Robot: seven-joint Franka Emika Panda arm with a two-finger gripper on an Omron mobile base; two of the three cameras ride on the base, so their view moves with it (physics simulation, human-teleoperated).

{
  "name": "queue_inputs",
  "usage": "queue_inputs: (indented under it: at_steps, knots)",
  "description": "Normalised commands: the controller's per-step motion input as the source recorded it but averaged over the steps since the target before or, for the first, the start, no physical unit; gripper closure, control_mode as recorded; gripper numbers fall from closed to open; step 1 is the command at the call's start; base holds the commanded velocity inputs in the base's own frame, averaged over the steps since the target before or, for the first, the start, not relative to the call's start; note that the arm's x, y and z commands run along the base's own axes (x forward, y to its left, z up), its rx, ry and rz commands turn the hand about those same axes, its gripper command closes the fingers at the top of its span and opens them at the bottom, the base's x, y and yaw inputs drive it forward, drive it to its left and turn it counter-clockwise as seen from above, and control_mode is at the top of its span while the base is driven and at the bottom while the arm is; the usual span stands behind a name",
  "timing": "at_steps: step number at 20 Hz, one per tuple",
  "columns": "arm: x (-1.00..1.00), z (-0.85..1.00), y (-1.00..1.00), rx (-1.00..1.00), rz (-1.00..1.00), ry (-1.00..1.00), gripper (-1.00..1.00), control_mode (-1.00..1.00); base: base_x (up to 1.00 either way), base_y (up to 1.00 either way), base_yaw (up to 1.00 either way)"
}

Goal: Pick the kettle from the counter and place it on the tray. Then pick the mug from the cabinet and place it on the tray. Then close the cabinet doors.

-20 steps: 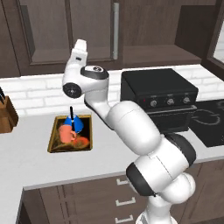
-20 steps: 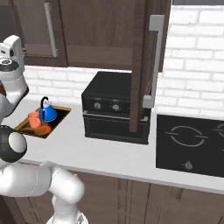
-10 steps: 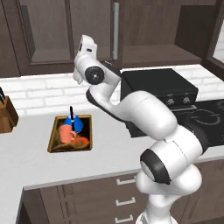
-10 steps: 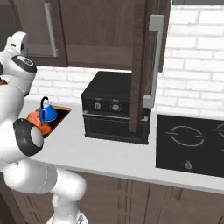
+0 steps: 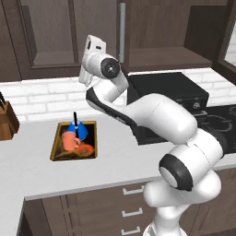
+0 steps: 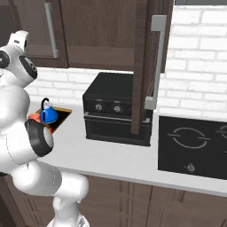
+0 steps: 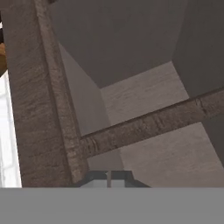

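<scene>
The blue kettle (image 5: 79,131) (image 6: 48,114) and the orange mug (image 5: 69,141) (image 6: 34,118) both stand on the gold-rimmed tray (image 5: 59,142) (image 6: 64,113), which lies on the counter (image 5: 41,170). My hand (image 5: 93,46) (image 6: 20,41) is raised well above the tray, right in front of the dark cabinet (image 5: 161,27). My gripper (image 7: 109,176) is shut with nothing in it and faces a dark wooden frame (image 7: 39,96) with the bare cabinet inside behind it. One cabinet door (image 6: 142,66) stands open, edge-on, with its silver handle (image 6: 157,62). The left door (image 5: 50,32) looks closed.
A black oven (image 6: 116,110) (image 5: 170,92) sits on the counter right of the tray. A black hob (image 6: 195,142) lies further right. A wooden knife block (image 5: 6,120) stands at the left. Drawer fronts with white handles (image 5: 131,213) run below the counter edge.
The arm's elbow and upper links have swung to the right, and the hand has shifted slightly right in front of the cabinet. Kettle and mug stay on the tray.
</scene>
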Motion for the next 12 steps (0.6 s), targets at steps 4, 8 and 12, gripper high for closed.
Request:
queue_inputs:
  at_steps: [4,8,12]
  knots:
    - [-0.39,0.18,0.00,0.00,-0.10,0.06,1.00,-1.00,0.00,0.00,0.00]
    - [-0.75,0.19,0.00,0.00,-0.11,0.01,1.00,-1.00,0.00,0.00,0.00]
    - [-0.97,0.14,0.00,0.02,-0.13,0.00,1.00,-1.00,0.00,0.00,0.00]
